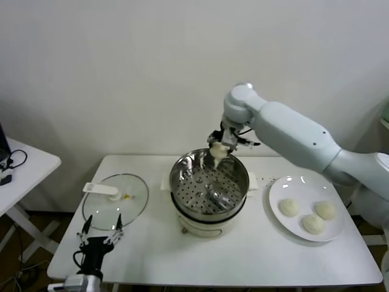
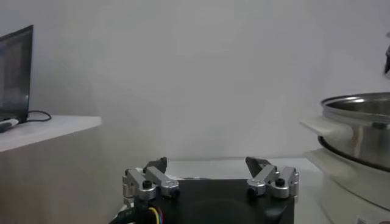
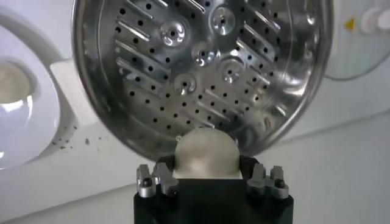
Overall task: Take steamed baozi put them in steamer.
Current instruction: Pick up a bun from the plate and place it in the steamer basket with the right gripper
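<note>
My right gripper (image 1: 217,153) hangs over the far rim of the steamer (image 1: 209,182), shut on one steamed baozi (image 3: 205,152), a smooth cream bun pinched between the jaws. Below it lies the perforated steel tray (image 3: 201,67), with nothing on it. Three more baozi (image 1: 289,207) (image 1: 325,210) (image 1: 313,224) rest on the white plate (image 1: 285,185) to the right of the steamer. My left gripper (image 1: 99,232) is parked low at the table's front left corner, open with nothing between its fingers. From the left wrist view the steamer's steel wall (image 2: 359,125) shows at the side.
A round glass lid (image 1: 115,201) with a white handle lies flat on the table left of the steamer. A second small white table (image 1: 24,170) stands at the far left. The wall is close behind the table.
</note>
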Robot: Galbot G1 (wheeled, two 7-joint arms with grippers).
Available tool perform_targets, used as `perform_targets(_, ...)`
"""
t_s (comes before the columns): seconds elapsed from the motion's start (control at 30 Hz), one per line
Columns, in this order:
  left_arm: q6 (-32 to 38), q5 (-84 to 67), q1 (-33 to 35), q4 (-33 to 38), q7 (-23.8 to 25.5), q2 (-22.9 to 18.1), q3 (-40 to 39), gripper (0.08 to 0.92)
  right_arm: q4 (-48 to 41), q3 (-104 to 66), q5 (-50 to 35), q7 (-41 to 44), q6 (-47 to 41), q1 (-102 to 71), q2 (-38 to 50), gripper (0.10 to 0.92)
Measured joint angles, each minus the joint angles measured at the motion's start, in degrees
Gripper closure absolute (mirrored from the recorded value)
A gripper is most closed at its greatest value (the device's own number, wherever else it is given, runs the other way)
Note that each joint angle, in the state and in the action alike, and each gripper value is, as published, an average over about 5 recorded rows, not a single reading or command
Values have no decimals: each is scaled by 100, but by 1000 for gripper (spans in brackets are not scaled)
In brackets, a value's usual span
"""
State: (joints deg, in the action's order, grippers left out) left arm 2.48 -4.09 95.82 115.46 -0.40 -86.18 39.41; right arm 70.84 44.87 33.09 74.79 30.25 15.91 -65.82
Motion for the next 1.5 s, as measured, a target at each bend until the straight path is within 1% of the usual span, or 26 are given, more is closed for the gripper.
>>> perform_targets(0.3, 0, 0, 4, 6, -2, -8, 11, 177, 18, 46, 276, -18, 63, -322, -157, 338)
perform_targets(0.73, 3, -7, -6, -8, 0, -12, 0, 177, -310, -246, 959, -153, 341, -689, -449, 341)
perform_targets(1.03, -10, -7, -56, -46, 0, -10, -27, 177, -438, -348, 1232, -218, 444, -857, -579, 332)
perform_targets(1.23, -12, -6, -60, -58, 0, -9, -33, 177, -454, -382, 1291, -249, 526, -873, -583, 225)
perform_targets(1.33, -12, -5, -60, -60, 0, -9, -34, 177, -429, -382, 1268, -224, 572, -835, -550, 206)
perform_targets(1.5, -10, -5, -58, -63, 1, -9, -41, 177, -295, -334, 1107, -142, 602, -671, -408, 203)
